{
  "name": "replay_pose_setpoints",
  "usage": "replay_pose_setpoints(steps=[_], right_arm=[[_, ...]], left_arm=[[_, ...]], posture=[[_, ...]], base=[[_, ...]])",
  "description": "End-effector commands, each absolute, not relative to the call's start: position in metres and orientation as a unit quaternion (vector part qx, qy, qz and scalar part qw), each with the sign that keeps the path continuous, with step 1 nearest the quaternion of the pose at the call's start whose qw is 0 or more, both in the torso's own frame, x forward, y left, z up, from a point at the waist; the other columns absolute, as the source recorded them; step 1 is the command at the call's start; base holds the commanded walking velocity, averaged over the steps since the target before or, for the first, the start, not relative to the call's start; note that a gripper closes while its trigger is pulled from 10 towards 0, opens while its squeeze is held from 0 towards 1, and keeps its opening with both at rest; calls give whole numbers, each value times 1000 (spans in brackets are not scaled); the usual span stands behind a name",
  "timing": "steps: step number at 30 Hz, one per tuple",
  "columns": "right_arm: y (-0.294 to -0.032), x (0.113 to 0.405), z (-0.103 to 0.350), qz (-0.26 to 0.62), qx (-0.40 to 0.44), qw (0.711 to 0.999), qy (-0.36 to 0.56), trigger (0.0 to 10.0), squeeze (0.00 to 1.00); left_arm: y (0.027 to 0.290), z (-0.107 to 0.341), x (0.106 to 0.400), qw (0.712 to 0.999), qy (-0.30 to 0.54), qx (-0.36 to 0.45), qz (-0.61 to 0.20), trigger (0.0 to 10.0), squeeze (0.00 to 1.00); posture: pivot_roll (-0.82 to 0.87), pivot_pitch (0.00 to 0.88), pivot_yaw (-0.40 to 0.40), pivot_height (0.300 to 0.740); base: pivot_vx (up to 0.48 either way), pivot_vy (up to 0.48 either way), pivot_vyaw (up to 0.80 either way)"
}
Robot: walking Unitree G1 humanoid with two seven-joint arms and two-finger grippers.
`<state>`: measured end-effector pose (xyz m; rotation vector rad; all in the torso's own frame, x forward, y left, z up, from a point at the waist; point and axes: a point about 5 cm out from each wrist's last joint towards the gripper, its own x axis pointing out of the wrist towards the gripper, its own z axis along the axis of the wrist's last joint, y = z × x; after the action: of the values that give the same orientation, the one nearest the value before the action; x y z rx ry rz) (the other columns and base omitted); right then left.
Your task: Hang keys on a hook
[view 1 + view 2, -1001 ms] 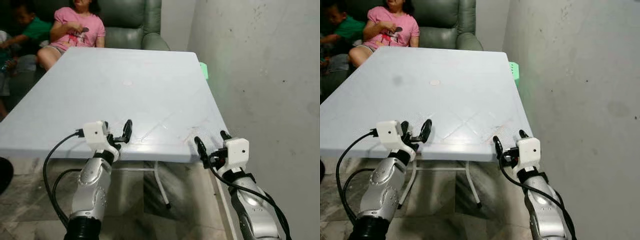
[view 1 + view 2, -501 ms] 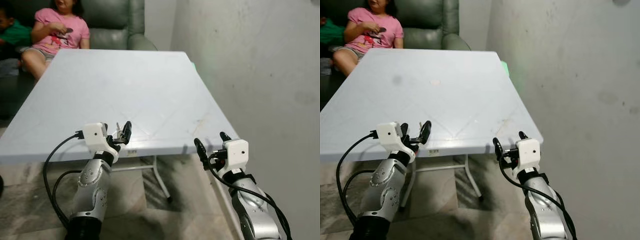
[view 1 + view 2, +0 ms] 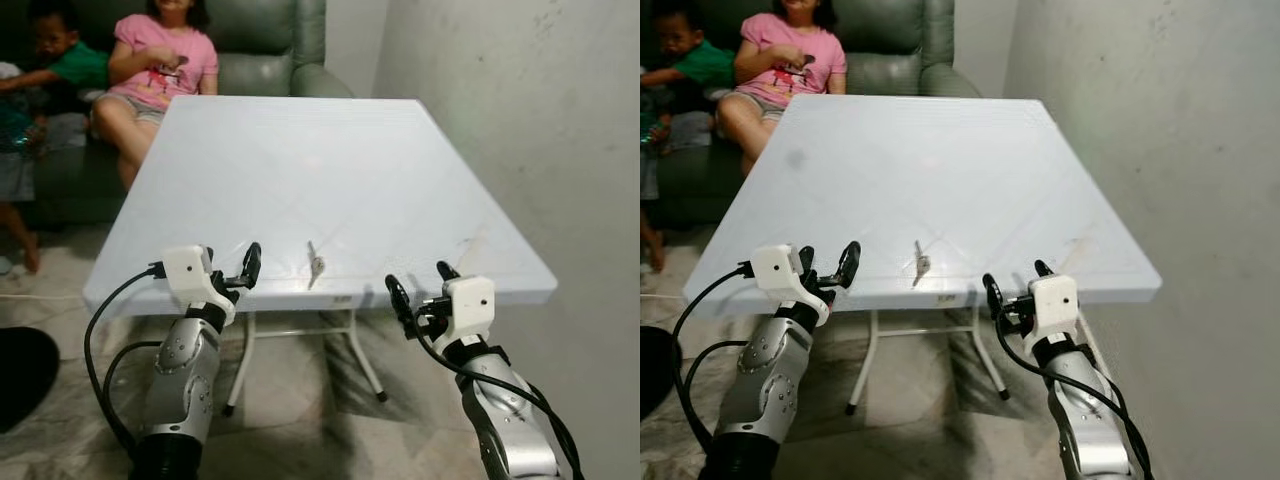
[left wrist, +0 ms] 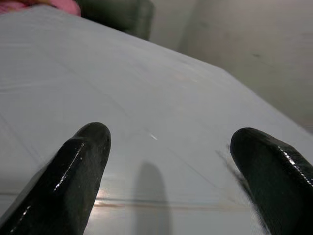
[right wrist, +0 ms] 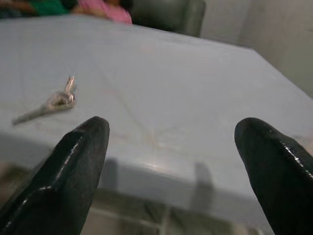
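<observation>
A small bunch of silver keys [image 3: 314,266] lies on the white table [image 3: 330,160], close to its near edge; the keys [image 5: 54,102] also show in the right wrist view. My left gripper [image 3: 232,268] hovers open at the near edge, to the left of the keys, nothing between its fingers [image 4: 78,171]. My right gripper [image 3: 418,286] stands open just above and in front of the near edge, to the right of the keys, with its fingers [image 5: 73,166] wide apart and empty.
A bare grey wall [image 3: 520,120] runs along the right of the table. Behind the table stands a green sofa [image 3: 270,60] with people [image 3: 165,70] seated on it. A dark round object [image 3: 20,370] lies on the tiled floor at the left.
The camera has swung, so the table now sits further right and the keys on it have come into sight. Both grippers keep their pose, open.
</observation>
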<state>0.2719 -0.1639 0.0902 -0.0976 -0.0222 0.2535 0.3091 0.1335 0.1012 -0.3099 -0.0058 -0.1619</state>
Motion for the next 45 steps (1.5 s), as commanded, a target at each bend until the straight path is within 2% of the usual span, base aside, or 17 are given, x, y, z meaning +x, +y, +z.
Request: replay_pose_setpoints(steps=[1, 6, 28, 45], right_arm=[[-160, 274, 96, 135, -47, 990, -20, 10000, 0], [-160, 275, 96, 126, -44, 991, -25, 10000, 0], [-159, 274, 94, 130, -30, 991, -19, 10000, 0], [-158, 274, 94, 132, -28, 991, -18, 10000, 0]], left_arm=[[138, 105, 311, 987, -9, -144, -75, 10000, 0], [139, 106, 312, 988, -10, -140, -68, 10000, 0], [140, 104, 313, 989, -5, -138, -57, 10000, 0], [141, 105, 313, 989, -9, -136, -58, 10000, 0]], posture=[[22, 14, -70, 732], [23, 11, -70, 732], [22, 0, -62, 732], [20, 2, -61, 732]], base=[[0, 454, 0], [0, 182, 655], [0, 0, 0], [400, 0, 0]])
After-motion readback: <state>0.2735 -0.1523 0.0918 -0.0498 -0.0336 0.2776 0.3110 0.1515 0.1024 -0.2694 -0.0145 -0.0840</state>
